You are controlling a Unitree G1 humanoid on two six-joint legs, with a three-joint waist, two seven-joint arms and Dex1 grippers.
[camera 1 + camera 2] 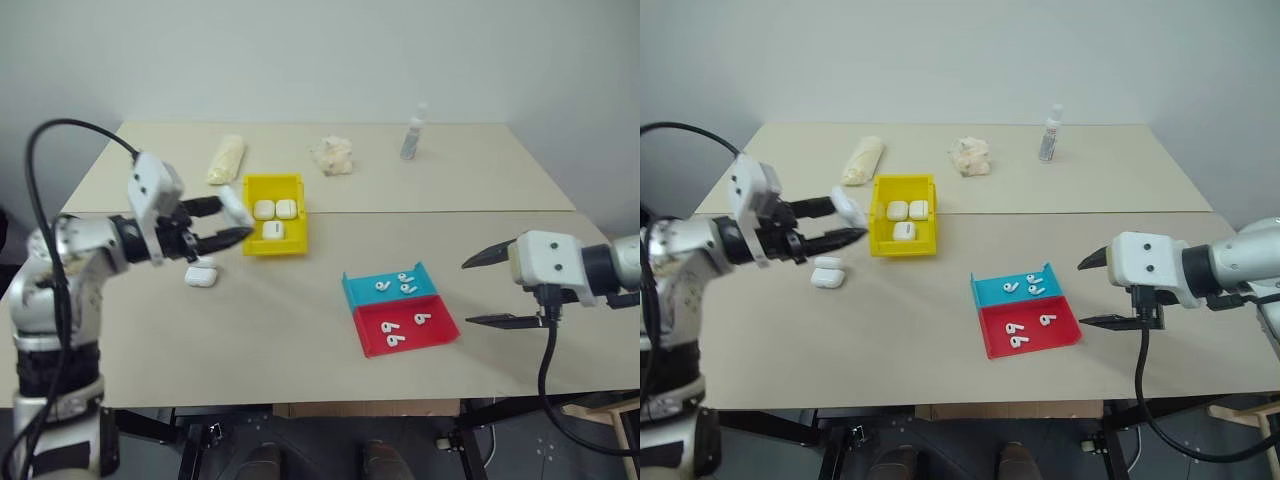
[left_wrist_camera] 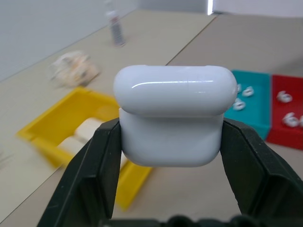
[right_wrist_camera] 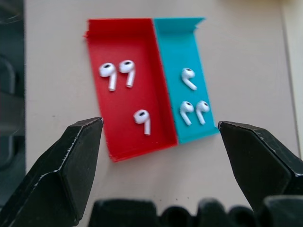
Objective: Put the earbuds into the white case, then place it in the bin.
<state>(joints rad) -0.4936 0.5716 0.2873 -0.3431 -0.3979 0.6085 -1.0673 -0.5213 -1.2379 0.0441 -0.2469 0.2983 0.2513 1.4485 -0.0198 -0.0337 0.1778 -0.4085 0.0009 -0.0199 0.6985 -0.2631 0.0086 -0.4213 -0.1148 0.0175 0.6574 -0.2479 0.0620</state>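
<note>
A lab-like test room: bare white wall [image 1: 320,50] behind plain beige tables [image 1: 300,330] holding sorted trays.

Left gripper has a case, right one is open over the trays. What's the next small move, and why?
Probably lower the open right gripper onto one earbud in the red tray. The left gripper holds a white case off the table, apparently waiting for earbuds, and six still lie in the trays.

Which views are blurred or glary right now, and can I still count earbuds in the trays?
Left wrist view: the white case is sharp with a glare streak on its lid; the yellow bin behind is smeared. Right wrist view: crisp, three earbuds each in the red tray and teal tray.
</note>
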